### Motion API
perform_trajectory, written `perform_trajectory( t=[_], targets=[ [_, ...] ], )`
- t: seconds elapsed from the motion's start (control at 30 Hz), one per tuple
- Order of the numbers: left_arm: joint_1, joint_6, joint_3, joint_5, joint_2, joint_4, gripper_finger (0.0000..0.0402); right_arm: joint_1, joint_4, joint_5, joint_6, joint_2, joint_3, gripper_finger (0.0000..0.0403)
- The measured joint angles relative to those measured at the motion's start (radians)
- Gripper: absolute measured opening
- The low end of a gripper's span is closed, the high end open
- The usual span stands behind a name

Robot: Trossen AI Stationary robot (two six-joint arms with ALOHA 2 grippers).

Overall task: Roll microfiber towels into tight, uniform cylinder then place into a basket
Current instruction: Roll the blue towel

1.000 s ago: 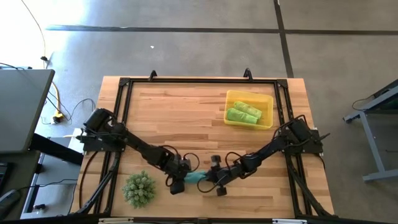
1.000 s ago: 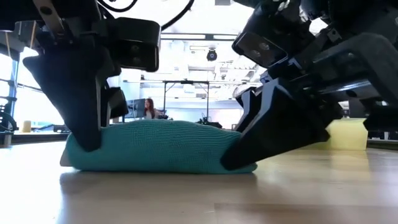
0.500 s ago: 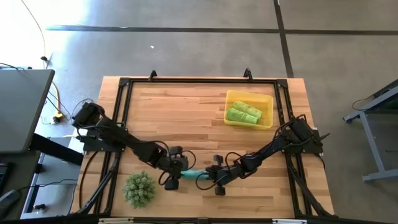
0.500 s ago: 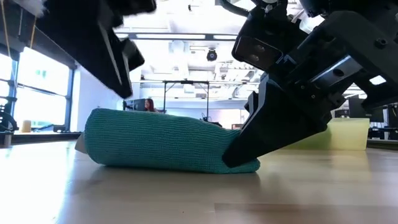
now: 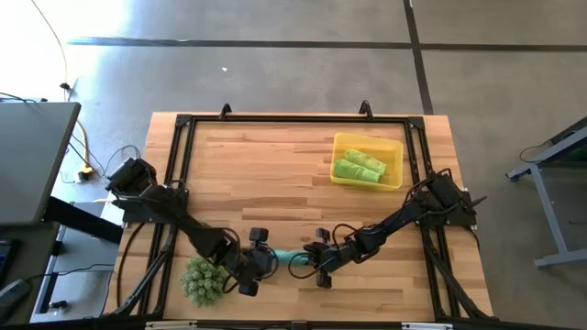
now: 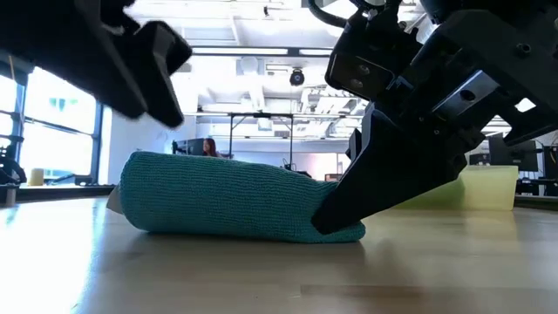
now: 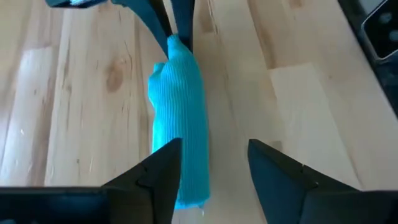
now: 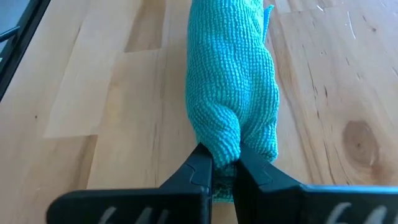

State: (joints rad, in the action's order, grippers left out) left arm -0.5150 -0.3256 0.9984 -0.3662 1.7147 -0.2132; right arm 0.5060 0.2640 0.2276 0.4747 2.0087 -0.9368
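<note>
The teal-blue towel [image 5: 282, 256], rolled into a thick cylinder [image 6: 227, 196], lies lengthwise on the wooden table near its front edge. My right gripper [image 8: 225, 163] is shut on the roll's right-hand end. My left gripper [image 7: 214, 174] is open and hangs above the roll's other end [image 7: 189, 186]. Its fingers stand to either side of that end, and in the low view it is lifted clear of the cloth. Two lime-green rolled towels [image 5: 359, 165] lie in the yellow basket [image 5: 396, 147] at the far right. My right gripper pinches the roll's end [image 8: 225, 146] between its two fingers, which bunches the cloth into a small fold there. The fingers [image 6: 349, 205] slant down from the table's right side and lie along the roll. The roll rests on the table, nearly level.
A spiky green ball-shaped plant [image 5: 204, 280] stands at the near left, right beside my left arm. The black frame rail runs round the table's edge. Bare wood lies between the roll and the basket [image 6: 488, 187].
My left gripper has let go of the roll's left end and has risen. The freed end has puffed up and the roll looks a little shorter on that side. The right end has stayed in my right gripper.
</note>
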Motion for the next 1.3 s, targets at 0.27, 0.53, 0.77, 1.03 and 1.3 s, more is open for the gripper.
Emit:
perform_trajectory(
  t=[0.27,0.53,0.77,1.03,1.3],
  targets=[
    [-0.004,0.004,0.001,-0.076,0.109,0.007,0.0189,0.0,0.003,-0.001,0.0,0.0,0.0,0.0012],
    [0.031,-0.029,0.002,-0.099,0.165,0.004,0.0186,0.0,0.004,-0.002,0.02,0.0,0.0,0.0012],
    [0.061,-0.09,0.005,0.009,0.197,0.018,0.0172,0.001,-0.012,-0.011,-0.113,-0.025,0.002,0.0046],
    [0.062,-0.116,0.004,0.03,0.203,0.063,0.0144,0.003,-0.199,-0.029,-0.234,-0.177,0.008,0.0144],
    [0.062,-0.116,0.003,0.018,0.207,0.089,0.0135,0.044,-0.026,0.067,-0.439,-0.263,0.004,0.0176]
  ],
)
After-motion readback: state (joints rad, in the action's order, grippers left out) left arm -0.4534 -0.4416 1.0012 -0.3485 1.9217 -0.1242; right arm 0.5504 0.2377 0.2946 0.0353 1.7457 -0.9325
